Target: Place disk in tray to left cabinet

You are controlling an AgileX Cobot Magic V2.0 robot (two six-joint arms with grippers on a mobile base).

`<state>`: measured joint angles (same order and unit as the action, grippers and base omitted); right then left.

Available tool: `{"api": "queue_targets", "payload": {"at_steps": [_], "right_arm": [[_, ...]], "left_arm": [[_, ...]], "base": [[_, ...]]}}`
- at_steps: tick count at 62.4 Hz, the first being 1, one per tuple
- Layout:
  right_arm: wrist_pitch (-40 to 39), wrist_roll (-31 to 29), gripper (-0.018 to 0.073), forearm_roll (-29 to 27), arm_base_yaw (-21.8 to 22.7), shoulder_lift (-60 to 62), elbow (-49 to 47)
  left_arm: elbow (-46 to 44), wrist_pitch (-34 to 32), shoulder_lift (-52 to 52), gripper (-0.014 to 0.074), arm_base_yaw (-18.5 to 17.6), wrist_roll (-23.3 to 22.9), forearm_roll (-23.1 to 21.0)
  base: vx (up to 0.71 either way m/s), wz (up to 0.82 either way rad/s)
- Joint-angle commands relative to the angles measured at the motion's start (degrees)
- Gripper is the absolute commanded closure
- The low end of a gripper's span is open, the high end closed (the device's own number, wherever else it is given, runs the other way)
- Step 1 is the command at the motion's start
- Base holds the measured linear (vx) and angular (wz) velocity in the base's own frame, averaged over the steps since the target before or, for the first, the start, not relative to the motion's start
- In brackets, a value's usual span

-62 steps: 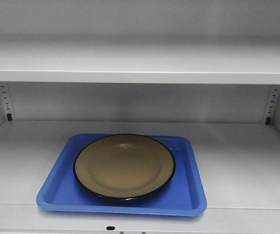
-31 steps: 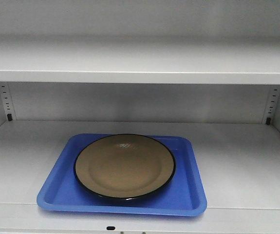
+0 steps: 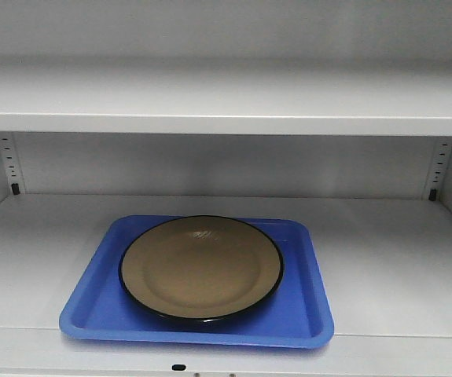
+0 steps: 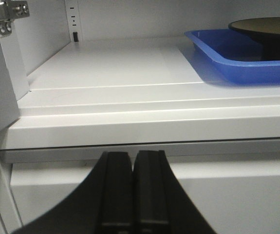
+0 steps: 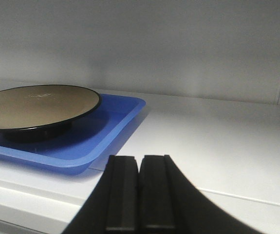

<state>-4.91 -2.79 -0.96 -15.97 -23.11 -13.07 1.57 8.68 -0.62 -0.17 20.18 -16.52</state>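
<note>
Both grippers closed, empty, disk (image 3: 201, 269) in tray (image 3: 308, 306)

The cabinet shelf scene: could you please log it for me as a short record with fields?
disk: tan with black rim, lying flat in the tray
tray: blue, resting on the lower shelf near its front edge
left cabinet: white, upper shelf bare in the front view
left gripper: jaws shut, empty, below the shelf's front edge
right gripper: jaws shut, empty, right of the tray
task state: disk and tray appear placed
</note>
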Motion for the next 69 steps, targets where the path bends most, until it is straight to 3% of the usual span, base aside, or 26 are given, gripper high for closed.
{"api": "queue_targets", "payload": {"at_steps": [1,17,34,40,50,69], "right_arm": [[-4.76,-0.5,0.0563,0.5,0.03,-0.69,-1.8],[-4.97,-0.73,0.0563,0.96,0.03,-0.19,-0.74],[-4.74,3.17,0.0563,0.96,0.21,11.5,14.57],[0.96,3.13,0.0563,1.34,2.79,17.13,15.67],[6.85,3.19,0.0563,1.49,11.87,24.59,15.94],[7.35,3.13,0.0563,1.61,13.63,24.44,15.94]], "left_arm": [[0.86,-4.36,-0.82,0.0597,0.02,0.05,-0.64],[0.86,-4.36,-0.82,0.0597,0.02,0.05,-0.64],[0.86,-4.36,-0.82,0.0597,0.02,0.05,-0.64],[0.86,-4.36,-0.82,0.0597,0.02,0.05,-0.64],[0.86,-4.36,-0.82,0.0597,0.02,0.05,-0.64],[0.77,-4.34,-0.9,0.0597,0.02,0.05,-0.64]], "base": [[0.0,0.0],[0.0,0.0],[0.0,0.0],[0.0,0.0],[0.0,0.0],[0.0,0.0]]}}
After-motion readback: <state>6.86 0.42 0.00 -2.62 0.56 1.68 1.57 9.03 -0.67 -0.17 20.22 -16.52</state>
